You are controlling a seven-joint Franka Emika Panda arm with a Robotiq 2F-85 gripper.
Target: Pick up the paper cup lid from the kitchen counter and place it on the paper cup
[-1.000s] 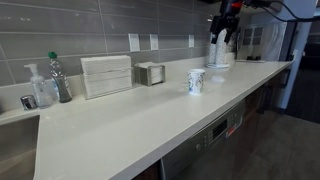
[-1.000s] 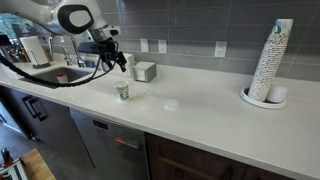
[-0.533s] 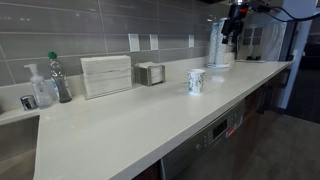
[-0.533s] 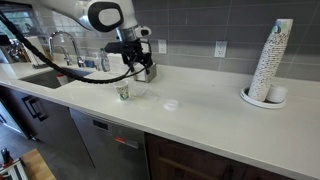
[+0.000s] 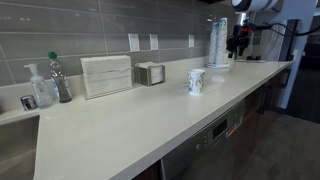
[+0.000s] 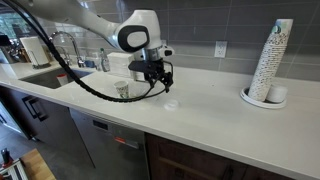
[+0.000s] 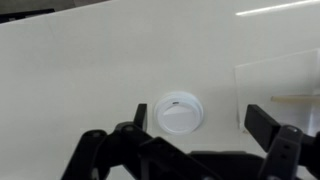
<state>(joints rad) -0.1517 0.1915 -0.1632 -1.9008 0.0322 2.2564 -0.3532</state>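
Observation:
The paper cup lid (image 7: 179,112) lies flat on the kitchen counter (image 7: 80,70), small, round and white. In the wrist view it sits between the dark fingers of my gripper (image 7: 200,122), nearer the left one, and nothing touches it. The gripper (image 6: 160,81) hangs open well above the counter (image 6: 215,112), a little up and left of the lid (image 6: 171,104). The paper cup (image 6: 122,90) stands upright further left, apart from the lid. In an exterior view the cup (image 5: 196,81) is mid-counter and the gripper (image 5: 237,44) is far behind it; the lid shows there too.
A tall stack of white cups (image 6: 271,62) stands on a plate at the counter's end. A napkin holder (image 5: 150,73), a white rack (image 5: 106,75), a soap dispenser (image 5: 40,88) and a green-capped bottle (image 5: 60,78) line the wall. A sink (image 6: 45,75) lies beyond the cup.
The arm has swung along the counter from above the paper cup to above the lid. The gripper has stayed open and empty.

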